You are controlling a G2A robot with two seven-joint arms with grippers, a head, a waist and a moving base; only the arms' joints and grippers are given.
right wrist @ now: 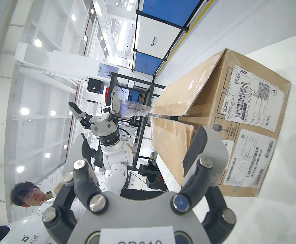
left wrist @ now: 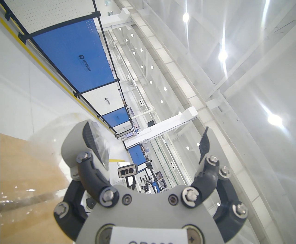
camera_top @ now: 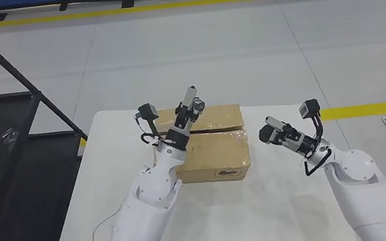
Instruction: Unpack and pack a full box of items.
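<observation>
**Fingers (left wrist: 204,144) apart on both grippers, tape caught on 1 pad**

Top view: the cardboard box (camera_top: 208,155) sat at the centre of the frame on the white table (camera_top: 109,202), with its 2 top flaps (camera_top: 200,118) parted along the middle seam. The left gripper (camera_top: 193,105) hung above the far flap. The right gripper (camera_top: 271,130) was just right of the box and apart from it. The flaps hid whatever was inside.

Left wrist view: the left gripper (left wrist: 148,138) was spread wide and grasped nothing. A film of clear tape (left wrist: 99,143) clung to 1 pad, and a corner of the box (left wrist: 23,166) lay just beside it.

Right wrist view: the right gripper (right wrist: 141,145) was also released and empty, facing the labelled side of the box (right wrist: 231,120). Beyond it, the tape (right wrist: 131,107) stretched from the left gripper (right wrist: 94,108) to a flap's edge.

The corrugated card looked stiff and light, so a flap would probably hinge easily if taken by its free edge. The glossy tape seemed both slippery and sticky, and it might tug the flap or stay stuck to the pad. How heavy the full box was could not be judged.
</observation>
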